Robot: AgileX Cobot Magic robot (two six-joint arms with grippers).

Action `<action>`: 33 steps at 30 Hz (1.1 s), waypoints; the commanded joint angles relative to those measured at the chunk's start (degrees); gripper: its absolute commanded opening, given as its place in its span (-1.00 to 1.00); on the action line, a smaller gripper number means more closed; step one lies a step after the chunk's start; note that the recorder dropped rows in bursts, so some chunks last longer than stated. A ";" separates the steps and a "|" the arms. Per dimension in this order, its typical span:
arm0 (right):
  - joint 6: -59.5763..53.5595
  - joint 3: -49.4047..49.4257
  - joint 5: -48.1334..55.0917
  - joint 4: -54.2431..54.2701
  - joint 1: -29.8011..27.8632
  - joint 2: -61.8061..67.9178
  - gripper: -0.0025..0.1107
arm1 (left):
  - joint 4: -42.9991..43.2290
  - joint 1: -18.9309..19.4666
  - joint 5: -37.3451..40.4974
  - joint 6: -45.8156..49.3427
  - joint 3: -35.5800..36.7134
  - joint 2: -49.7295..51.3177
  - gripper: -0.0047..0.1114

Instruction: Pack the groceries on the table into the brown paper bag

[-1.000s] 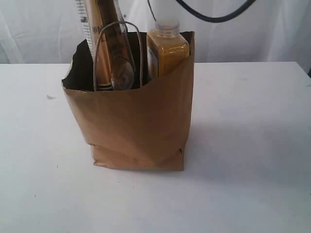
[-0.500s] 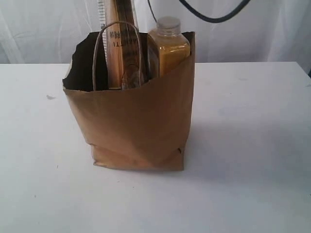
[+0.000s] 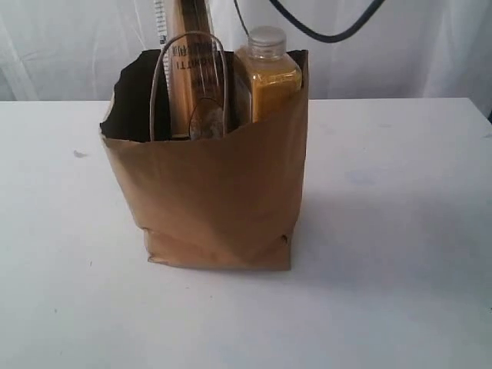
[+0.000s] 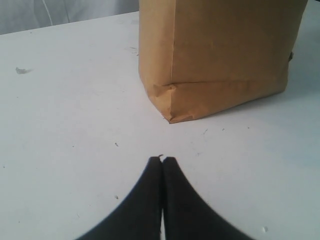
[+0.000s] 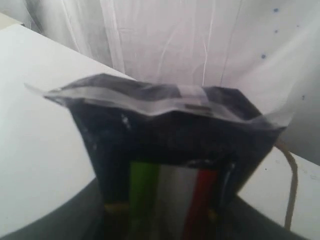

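Pasta packet [image 3: 191, 77] sunk deeper into bag [image 3: 215, 192] since last frame; right gripper [image 5: 162, 225] grasping it; left gripper [image 4: 162, 165] clenched, empty.

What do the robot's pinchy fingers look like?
The left gripper has two smooth black fingers. They are wide at the base and curve in to thin, pointed tips. No markings show on them. A black cable loops overhead in the exterior view.
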 commanded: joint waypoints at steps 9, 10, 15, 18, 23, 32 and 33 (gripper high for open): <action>-12.49 -0.39 -8.48 1.33 0.60 -2.09 -0.96 | -0.20 0.16 -0.11 0.18 0.20 -0.25 -0.92; -13.14 -0.39 -10.13 1.45 0.60 -2.35 -0.96 | -0.20 0.16 -0.11 0.18 0.20 -0.25 -0.92; -13.14 -0.39 -19.19 1.33 0.60 -2.94 -0.96 | -0.20 0.16 -0.11 0.18 0.20 -0.25 -0.92; -13.14 -0.39 -23.45 0.80 0.60 -2.94 -0.96 | -0.20 0.16 -0.11 0.18 0.20 -0.25 -0.92; -14.50 -0.39 -24.88 0.56 0.60 -1.02 -0.96 | -0.10 0.16 -0.09 0.18 0.20 -0.25 -0.92; -14.66 -0.39 -27.04 1.39 0.60 3.54 -0.96 | -0.10 0.16 -0.09 0.18 0.20 -0.25 -0.92; -15.08 -0.39 -27.04 1.39 0.60 3.75 -0.96 | -0.10 0.16 -0.09 0.18 0.20 -0.25 -0.92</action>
